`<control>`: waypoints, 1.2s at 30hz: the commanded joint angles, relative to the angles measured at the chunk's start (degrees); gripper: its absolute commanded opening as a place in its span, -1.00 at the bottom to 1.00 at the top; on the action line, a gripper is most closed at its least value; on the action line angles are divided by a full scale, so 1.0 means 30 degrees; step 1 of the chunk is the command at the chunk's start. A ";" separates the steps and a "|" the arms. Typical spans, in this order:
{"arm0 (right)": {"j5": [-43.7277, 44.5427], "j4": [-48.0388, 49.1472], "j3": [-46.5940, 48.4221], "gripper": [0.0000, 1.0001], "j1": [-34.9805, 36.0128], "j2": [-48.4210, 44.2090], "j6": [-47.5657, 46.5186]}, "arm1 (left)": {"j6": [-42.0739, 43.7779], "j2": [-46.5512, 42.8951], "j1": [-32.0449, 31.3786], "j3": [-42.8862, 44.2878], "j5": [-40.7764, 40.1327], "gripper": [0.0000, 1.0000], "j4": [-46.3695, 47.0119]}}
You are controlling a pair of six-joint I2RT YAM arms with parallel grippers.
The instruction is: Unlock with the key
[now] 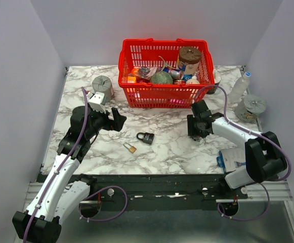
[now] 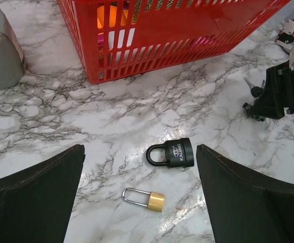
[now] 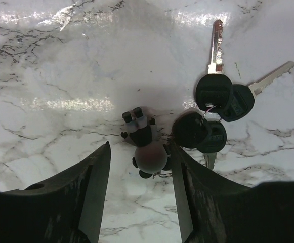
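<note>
one right gripper (image 3: 140,152) angled down — seemingly straddling key-ring figurine

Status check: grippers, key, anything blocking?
Left gripper open above black padlock. Right gripper open over key bunch, keys lying flat, not gripped. Small brass padlock close by, apart.

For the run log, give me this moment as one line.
left gripper: open, clear of black padlock | right gripper: open by keys | keys: on table, ungripped

Red basket (image 1: 157,97) of clutter at marble table's (image 1: 177,147) far edge, grey roll (image 1: 102,84) left, clear bottle (image 1: 239,87) right
</note>
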 commanded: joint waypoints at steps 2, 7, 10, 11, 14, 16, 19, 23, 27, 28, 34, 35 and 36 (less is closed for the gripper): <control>0.0406 -0.0709 0.0733 0.16 0.0009 0.0753 -0.0631 | -0.0059 -0.0175 -0.0100 -0.0016 0.0197 0.97 0.0064; 0.0173 -0.1032 0.1114 0.10 -0.0020 0.1457 -0.0631 | -0.0088 -0.0146 -0.0100 -0.0016 0.0197 0.97 0.0064; 0.0144 -0.1062 0.1144 0.04 0.0009 0.1516 -0.0572 | -0.0088 -0.0117 -0.0100 -0.0016 0.0168 0.97 0.0064; 0.0115 -0.1062 0.1144 0.04 0.0009 0.1516 -0.0572 | -0.0059 -0.0116 -0.0100 -0.0016 0.0168 0.97 0.0064; -0.0147 -0.1091 0.1202 -0.02 0.0009 0.1750 -0.0543 | -0.0088 -0.0116 -0.0100 -0.0016 0.0168 0.97 0.0064; -0.0470 -0.1150 0.1232 -0.06 0.0038 0.2101 -0.0484 | -0.0088 -0.0116 -0.0100 -0.0016 0.0168 0.97 0.0064; -0.0384 -0.1179 0.1203 -0.16 0.0038 0.2074 -0.0280 | -0.0088 -0.0175 -0.0100 -0.0045 0.0139 0.97 0.0035; -0.0354 -0.0829 0.0764 -0.48 0.0038 0.1167 -0.0133 | -0.0059 -0.0292 -0.0071 -0.0016 0.0255 0.97 0.0064; -0.1550 -0.0331 0.0383 -0.95 0.0038 -0.0209 0.0219 | -0.0117 -0.0526 -0.0129 -0.0250 0.0373 0.97 0.0474; -0.1874 -0.0300 0.0382 -0.99 0.0038 -0.0473 0.0306 | -0.0117 -0.0556 -0.0158 -0.0280 0.0286 0.97 0.0503; -0.4220 0.0139 0.0558 -0.99 0.0038 -0.2613 0.0600 | 0.0088 -0.0527 -0.0275 -0.0368 0.0518 0.97 0.1000; -0.4221 0.0110 0.0558 -0.99 0.0038 -0.2731 0.0426 | 0.0059 -0.0527 -0.0275 -0.0368 0.0606 0.97 0.1118; -0.3815 -0.0064 0.0558 -0.99 0.0038 -0.2790 0.0453 | 0.0088 -0.0498 -0.0275 -0.0397 0.0810 0.98 0.1148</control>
